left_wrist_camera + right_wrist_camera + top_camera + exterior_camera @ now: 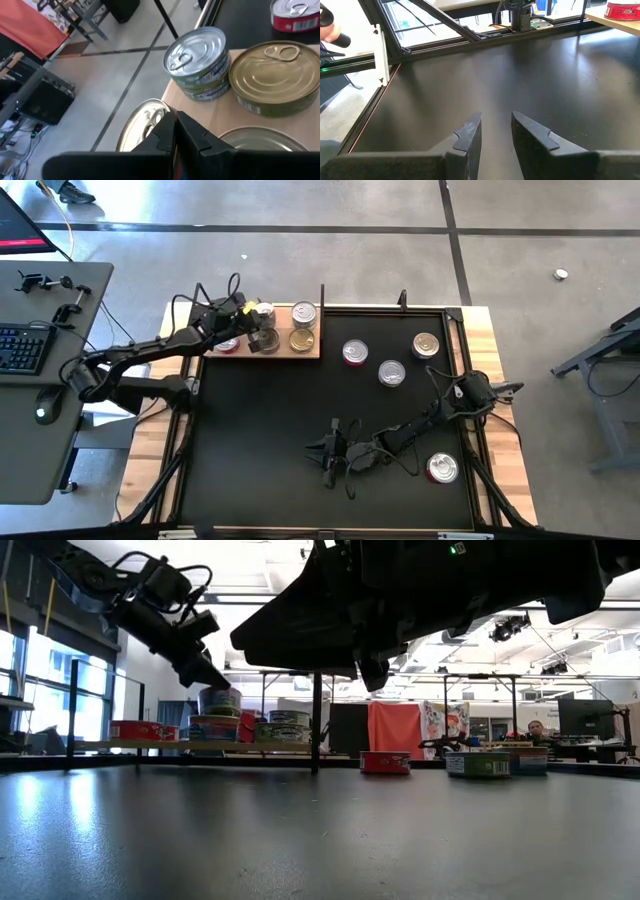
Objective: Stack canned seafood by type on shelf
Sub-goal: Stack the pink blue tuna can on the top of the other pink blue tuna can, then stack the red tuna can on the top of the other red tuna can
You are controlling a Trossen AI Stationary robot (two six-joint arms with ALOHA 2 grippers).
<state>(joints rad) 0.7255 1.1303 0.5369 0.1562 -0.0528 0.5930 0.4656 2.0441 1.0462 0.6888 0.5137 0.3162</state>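
The wooden shelf (318,350) lies along the far edge of the black mat and carries several tins, some stacked. My left gripper (256,330) is shut and hangs over the shelf's left part, its tips (176,131) close above a gold-lidded tin (141,125). Beside it on the shelf are a silver-lidded stack (197,57) and a flat gold tin (270,75). Loose tins rest on the mat: a red-sided one (355,353), a silver one (391,373), a gold one (426,345) and a red-sided one (441,468). My right gripper (326,453) is open, low over the mat's middle. My left gripper comes slanting down from the table's left at the gold-lidded tin's top (150,117) with its fingers shut. The fingers themselves cover the spot, so I cannot tell whether they touch the lid or stay just above it.
A thin black post (322,298) stands at the shelf's right end. A black frame rail (470,32) borders the mat. Bare mat (250,440) spreads between the shelf and the near edge. A desk with a keyboard (22,348) stands left of the table.
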